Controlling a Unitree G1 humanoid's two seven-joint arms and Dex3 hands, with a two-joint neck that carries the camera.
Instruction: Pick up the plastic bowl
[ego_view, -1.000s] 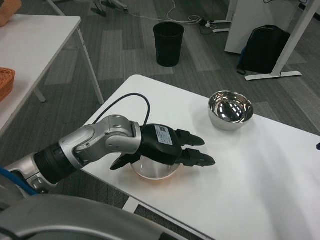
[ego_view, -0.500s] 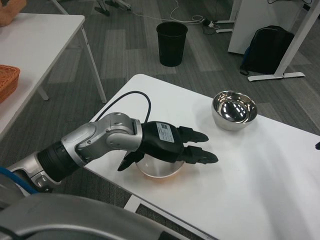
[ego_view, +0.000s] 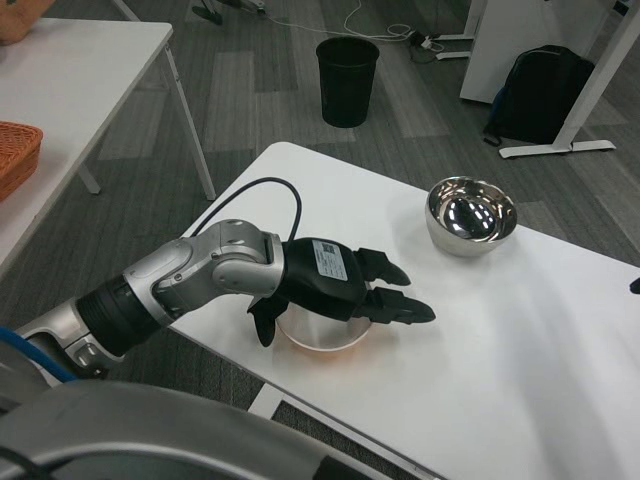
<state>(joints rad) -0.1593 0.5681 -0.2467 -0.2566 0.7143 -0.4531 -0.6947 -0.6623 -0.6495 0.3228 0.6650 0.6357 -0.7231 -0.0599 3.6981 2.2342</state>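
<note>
Now the left hand (ego_view: 335, 285) lies palm-down over the plastic bowl (ego_view: 318, 332), fingers (ego_view: 405, 311) apart (grip unclear).

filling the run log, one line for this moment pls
left hand: over plastic bowl, grip unclear | right hand: only a fingertip in view | steel bowl: apart, far side | bowl on table

two bowls (ego_view: 320, 335) (ego_view: 470, 216) (one steel), one bin (ego_view: 347, 80), one backpack (ego_view: 538, 95)

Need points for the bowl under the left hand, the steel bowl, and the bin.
bowl under the left hand (ego_view: 322, 336), head view, on its visible lower wall.
steel bowl (ego_view: 470, 217), head view, on its shiny inside.
black bin (ego_view: 347, 85), head view, on its side wall.
</note>
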